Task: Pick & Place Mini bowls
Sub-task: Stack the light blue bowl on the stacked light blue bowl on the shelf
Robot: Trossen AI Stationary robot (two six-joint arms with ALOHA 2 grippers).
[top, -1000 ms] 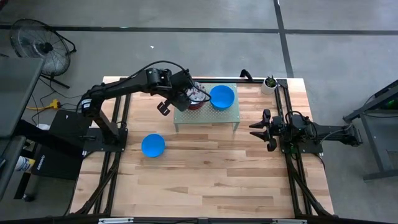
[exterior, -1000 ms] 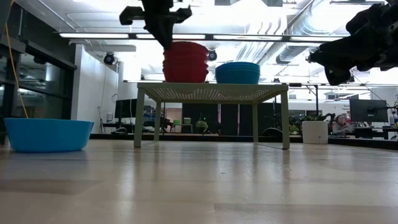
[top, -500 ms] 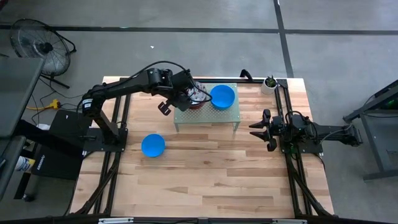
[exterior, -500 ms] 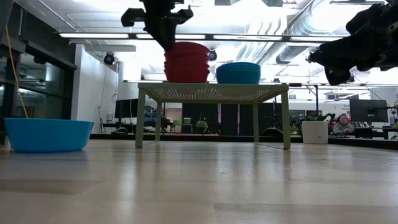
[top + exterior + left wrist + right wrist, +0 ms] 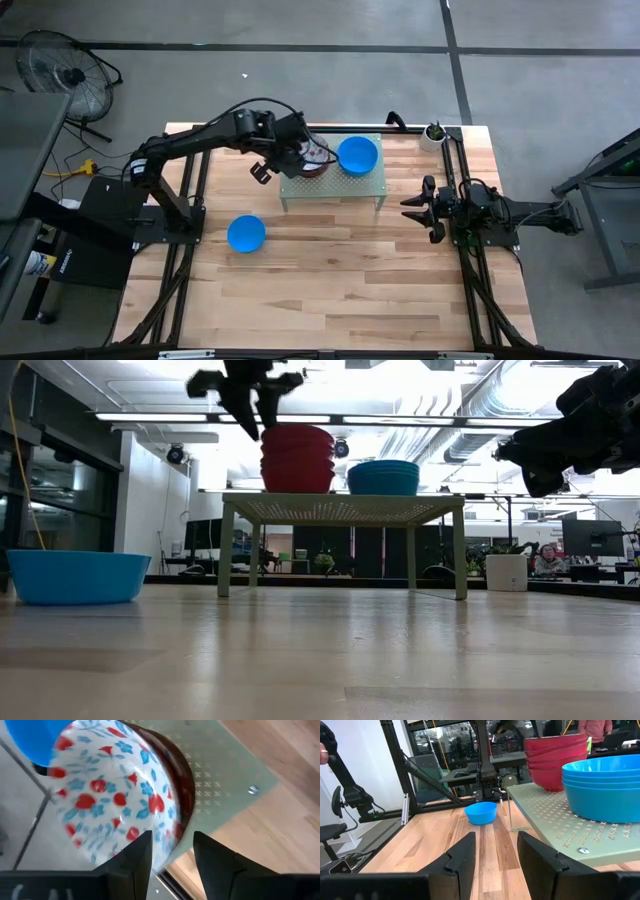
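Note:
A pale green perforated stand [image 5: 335,186] at the table's far middle carries two stacks of mini bowls. One stack is red outside and floral inside [image 5: 318,162] [image 5: 298,460]. The other is blue [image 5: 358,155] [image 5: 383,477]. A single blue bowl [image 5: 246,233] [image 5: 75,576] sits on the table at the near left of the stand. My left gripper [image 5: 172,842] [image 5: 256,415] is open over the floral stack, pointing steeply down, with the top bowl's rim [image 5: 175,820] between its fingers. My right gripper [image 5: 410,208] [image 5: 495,845] waits open at the table's right, pointing level toward the stand. My left gripper stands astride the top floral bowl's rim [image 5: 176,827] on the stack's left side, one finger over the inside and one outside, coming from above. Whether either finger touches the rim, I cannot tell. The bowl rests in the stack on the stand.
A small white plant pot [image 5: 433,134] [image 5: 506,572] stands at the table's far right corner. Black frame rails [image 5: 190,200] run along the table's left and right sides. Bare wood lies in front of the stand, toward the near edge.
My left gripper has opened while staying in place above the floral stack. The top bowl sits in the stack as before.

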